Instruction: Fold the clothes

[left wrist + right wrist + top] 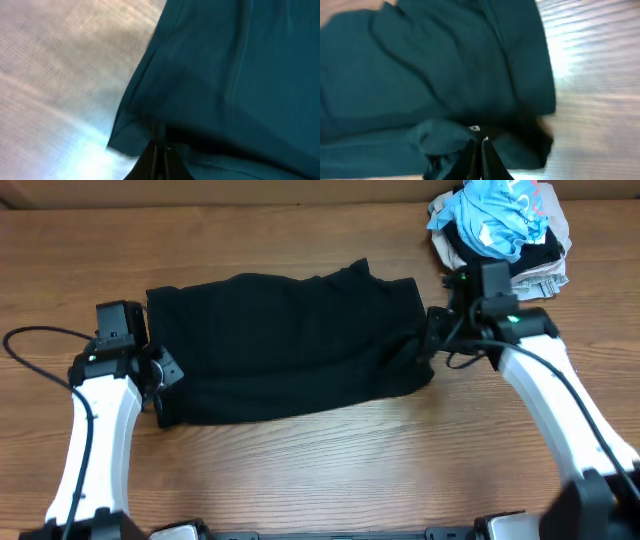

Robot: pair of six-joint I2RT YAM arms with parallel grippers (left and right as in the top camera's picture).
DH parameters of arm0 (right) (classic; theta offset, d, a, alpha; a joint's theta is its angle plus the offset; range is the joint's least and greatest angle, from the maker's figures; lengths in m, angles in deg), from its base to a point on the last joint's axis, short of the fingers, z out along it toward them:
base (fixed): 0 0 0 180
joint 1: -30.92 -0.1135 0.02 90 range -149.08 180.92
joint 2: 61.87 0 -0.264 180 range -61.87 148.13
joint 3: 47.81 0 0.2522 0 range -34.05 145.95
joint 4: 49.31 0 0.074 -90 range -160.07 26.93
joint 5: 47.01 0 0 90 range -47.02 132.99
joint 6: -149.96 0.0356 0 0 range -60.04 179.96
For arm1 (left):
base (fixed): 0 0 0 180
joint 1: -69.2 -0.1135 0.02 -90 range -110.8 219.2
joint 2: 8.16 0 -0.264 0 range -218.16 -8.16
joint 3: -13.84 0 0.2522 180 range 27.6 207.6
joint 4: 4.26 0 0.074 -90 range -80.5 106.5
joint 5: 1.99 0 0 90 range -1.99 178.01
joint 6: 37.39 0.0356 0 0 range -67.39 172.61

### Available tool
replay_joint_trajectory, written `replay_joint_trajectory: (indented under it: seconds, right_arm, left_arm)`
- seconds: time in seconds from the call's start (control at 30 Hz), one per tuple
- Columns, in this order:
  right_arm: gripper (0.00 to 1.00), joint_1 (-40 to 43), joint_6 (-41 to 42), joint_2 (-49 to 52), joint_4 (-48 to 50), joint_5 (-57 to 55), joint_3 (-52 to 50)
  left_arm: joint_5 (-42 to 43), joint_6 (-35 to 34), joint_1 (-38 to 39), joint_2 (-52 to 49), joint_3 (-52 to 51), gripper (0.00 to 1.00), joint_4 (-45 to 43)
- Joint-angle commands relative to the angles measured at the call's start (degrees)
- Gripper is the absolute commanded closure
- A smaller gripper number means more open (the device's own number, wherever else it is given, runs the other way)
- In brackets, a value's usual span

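On the table [330, 470], overhead: garment [290, 345] lies mid-table, seemingly folded once; further folds and the pile [500, 230] far right are left to do. Left gripper [160, 372] and right gripper [432, 342] are raised at its opposite ends. Left wrist: jaws pinched tight on a hem corner. Right wrist: jaws clamped on a bunched edge.

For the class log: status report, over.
Left gripper shut on dark garment. Right gripper shut on opposite edge. Clothes pile at far corner, apart.
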Motion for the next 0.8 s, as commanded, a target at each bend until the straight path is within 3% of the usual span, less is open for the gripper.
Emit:
replay_joint_trajectory:
  seconds: [0.0,0.1,0.27,0.3,0.4,0.47,0.53,0.63,0.77]
  right_arm:
    - [0.96,-1.0,-1.9,5.0,3.3,0.7,-0.5]
    - [0.96,-1.3,-1.8,9.0,6.8,0.8,-0.5]
    - [0.96,-1.3,-1.9,12.5,10.6,0.7,-0.5]
    - [0.92,-1.3,-1.9,12.6,11.0,0.7,-0.5]
    - [0.58,-1.3,-2.1,12.5,11.1,0.8,0.3]
    - [0.41,-1.3,-2.8,12.5,9.0,1.4,2.4]
    - [0.32,-1.3,-4.9,12.5,5.7,2.8,5.6]
    - [0.20,-1.4,-8.4,12.5,-2.7,3.1,14.7]
    - [0.13,-1.5,-11.6,12.5,-9.3,3.0,24.5]
  left_arm:
    - [-0.8,-0.8,-0.3,-3.9,-0.3,0.96,-4.5]
    - [-0.8,-0.8,-0.3,-7.3,-0.3,0.95,-10.1]
    - [-0.7,-0.8,-0.3,-12.3,-0.3,0.80,-18.8]
    - [-0.7,-0.8,-0.3,-12.9,-0.3,0.75,-19.9]
    - [-0.8,0.3,-0.3,-13.5,-0.3,0.59,-21.8]
    - [-0.8,3.5,-0.3,-13.1,0.7,0.49,-21.8]
    - [0.1,7.8,-0.3,-12.5,2.6,0.30,-20.2]
    - [0.9,13.3,-0.3,-11.7,9.4,0.09,-15.2]
    - [5.9,21.1,-0.3,-11.8,16.7,0.02,-13.3]
